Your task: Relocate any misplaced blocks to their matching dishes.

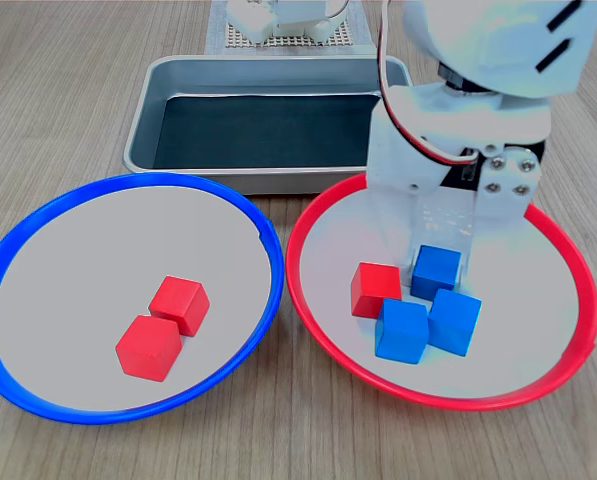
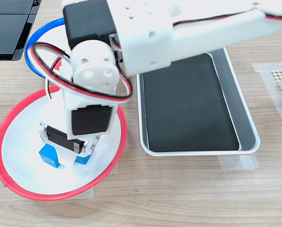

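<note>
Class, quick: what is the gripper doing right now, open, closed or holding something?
Gripper: down over a blue block in the red dish; open, closed or gripping cannot be told.

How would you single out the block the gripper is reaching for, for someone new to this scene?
In the first exterior view, find the red-rimmed dish on the right, in front of the grey metal tray. Four blocks cluster in it, under the white gripper. The target looks to be the rearmost blue block, just below the fingers; the two other blue blocks lie nearer the camera.
</note>
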`<state>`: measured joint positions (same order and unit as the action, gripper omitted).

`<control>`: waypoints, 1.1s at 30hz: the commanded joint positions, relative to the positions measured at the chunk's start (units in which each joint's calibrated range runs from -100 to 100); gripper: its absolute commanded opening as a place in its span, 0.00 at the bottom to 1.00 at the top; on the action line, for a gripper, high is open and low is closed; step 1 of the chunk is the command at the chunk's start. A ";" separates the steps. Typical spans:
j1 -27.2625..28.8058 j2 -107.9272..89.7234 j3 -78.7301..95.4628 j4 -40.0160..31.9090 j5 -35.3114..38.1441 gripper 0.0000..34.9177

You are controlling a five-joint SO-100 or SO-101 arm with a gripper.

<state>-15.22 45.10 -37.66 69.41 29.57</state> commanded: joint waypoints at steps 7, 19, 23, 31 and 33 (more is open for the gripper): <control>-0.45 -14.35 4.66 1.12 -0.73 0.01; 13.57 -26.63 14.22 2.52 6.59 0.01; 18.47 -26.80 15.22 2.28 8.74 0.01; 23.55 -25.70 19.22 0.21 12.45 0.01; 24.30 -24.84 19.86 -0.28 13.19 0.01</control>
<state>7.88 21.57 -18.24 70.47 41.49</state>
